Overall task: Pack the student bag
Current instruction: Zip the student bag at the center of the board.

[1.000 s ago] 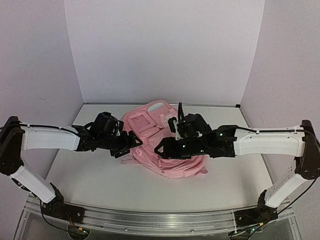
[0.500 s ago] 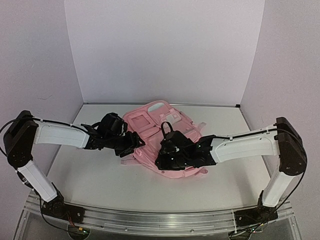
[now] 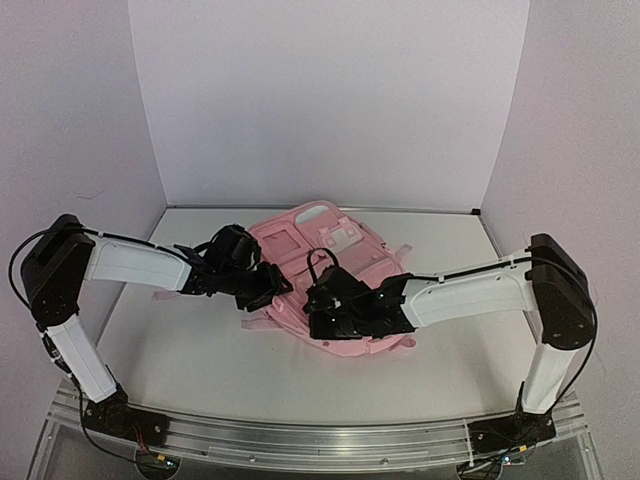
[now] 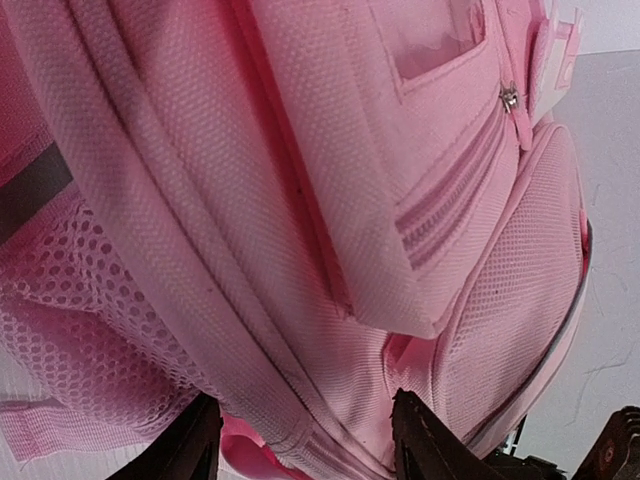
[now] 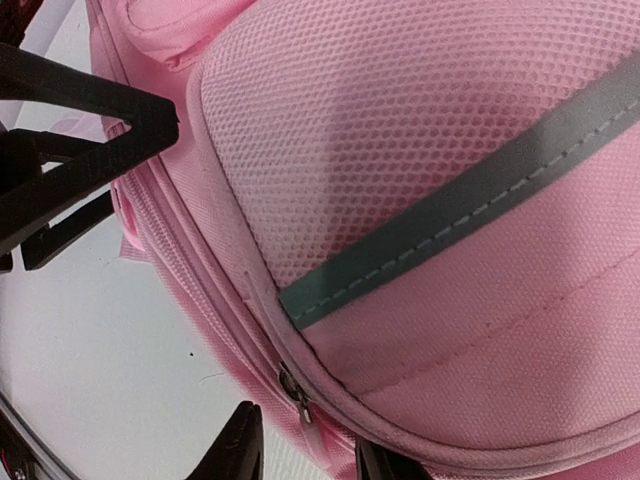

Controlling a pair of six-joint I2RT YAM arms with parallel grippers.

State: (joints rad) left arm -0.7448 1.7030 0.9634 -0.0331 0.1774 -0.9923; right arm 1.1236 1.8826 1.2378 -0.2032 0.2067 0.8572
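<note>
Both arms now low on the pink bag, right one dropped in from above over the last second.

Pink backpack (image 3: 330, 270) lies flat mid-table. Right gripper (image 5: 305, 462) has come down to the bag's near edge, jaws open around a zipper pull (image 5: 297, 388); looks like zip work. Left gripper (image 4: 305, 445) stays at the left side seam, jaws apart with pink fabric between, not clearly clamped.

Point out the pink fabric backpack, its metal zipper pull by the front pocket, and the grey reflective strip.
pink fabric backpack (image 3: 290, 243): top external view, on its upper front panel.
metal zipper pull (image 4: 509, 99): left wrist view, on the small silver tab.
grey reflective strip (image 5: 450, 215): right wrist view, mid-length along the stitched band.
</note>
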